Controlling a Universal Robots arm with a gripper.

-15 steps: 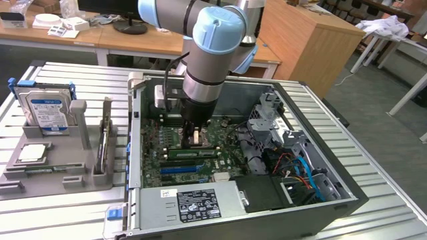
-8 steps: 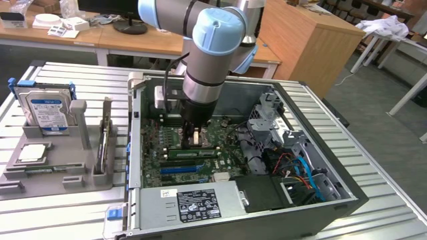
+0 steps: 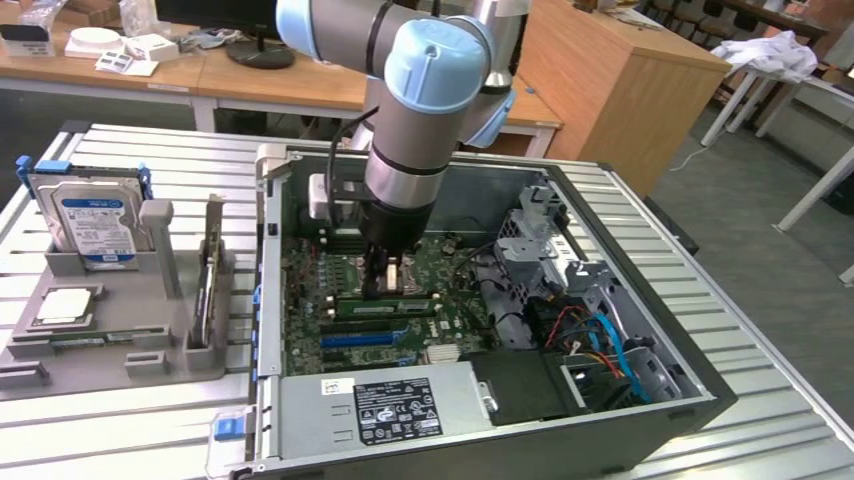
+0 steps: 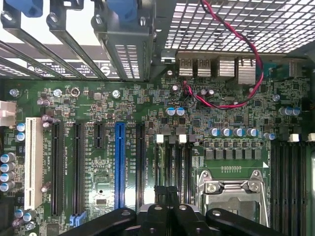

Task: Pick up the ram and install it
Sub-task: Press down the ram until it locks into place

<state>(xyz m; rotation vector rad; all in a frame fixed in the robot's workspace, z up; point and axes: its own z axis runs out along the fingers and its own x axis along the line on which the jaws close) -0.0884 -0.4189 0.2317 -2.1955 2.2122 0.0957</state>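
The ram (image 3: 400, 303), a slim green stick with dark chips, lies along the memory slots of the motherboard inside the open computer case (image 3: 694, 395). My gripper (image 3: 387, 288) points straight down onto the middle of the stick, its fingers shut together at the top edge. I cannot tell whether they pinch the stick or only rest on it. In the wrist view the shut gripper (image 4: 167, 199) hangs over the black memory slots (image 4: 172, 162), between the blue expansion slot (image 4: 119, 157) and the metal CPU socket (image 4: 231, 191). There the black fingers hide the stick.
On the exterior view's left, a grey fixture (image 3: 120, 365) holds a silver hard drive (image 3: 94, 225) and an upright expansion card (image 3: 210, 275). Inside the case are the power supply (image 3: 387, 405), the drive cage (image 3: 541, 235) and loose cables (image 3: 601, 340). A red and black wire (image 4: 236, 73) loops near the rear ports.
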